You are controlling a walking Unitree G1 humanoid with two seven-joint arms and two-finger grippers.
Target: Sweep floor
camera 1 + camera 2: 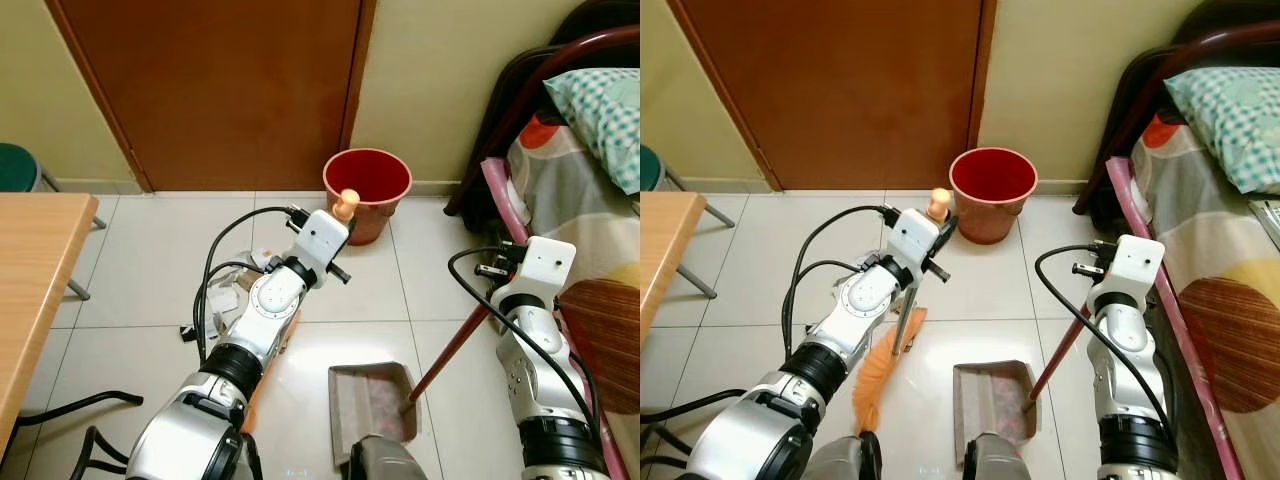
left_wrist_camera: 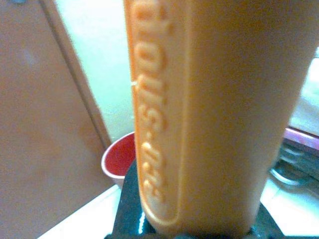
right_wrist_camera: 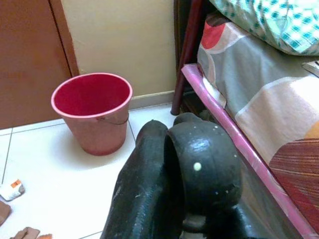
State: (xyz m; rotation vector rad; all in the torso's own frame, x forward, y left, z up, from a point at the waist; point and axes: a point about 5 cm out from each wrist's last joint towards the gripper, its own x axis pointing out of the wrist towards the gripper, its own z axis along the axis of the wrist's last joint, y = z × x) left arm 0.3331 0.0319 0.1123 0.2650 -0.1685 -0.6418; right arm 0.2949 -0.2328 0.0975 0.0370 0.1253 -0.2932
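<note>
A wooden worktop (image 1: 35,270) is showing at the far left, with a green stool (image 1: 18,167) behind it by the wall. Scraps of litter (image 1: 222,297) are lying on the white tiled floor (image 1: 750,260) beside the left arm.

The left gripper (image 1: 933,225) is clenching the orange handle of the broom (image 1: 883,375), which is standing nearly upright; its orange tip is sticking up above the gripper and its orange bristles are resting on the floor near the robot's feet. In the left wrist view the handle (image 2: 199,114) is sitting right against the camera, raised lettering running along it.

A grey dustpan (image 1: 992,399) is lying on the tiles just right of the bristles, its mouth facing left. Behind it, a red bucket (image 1: 992,192) is standing against the wall beside the brown door (image 1: 850,80).

A dark red pole (image 1: 1058,352) is slanting up from the dustpan's right side to the right gripper (image 3: 174,174), whose black fingers are pressing together in the right wrist view; I cannot tell whether they are grasping the pole.

At the far right, a bed (image 1: 1225,290) with a patterned sheet and a checked pillow (image 1: 1232,105) is standing along the wall.
</note>
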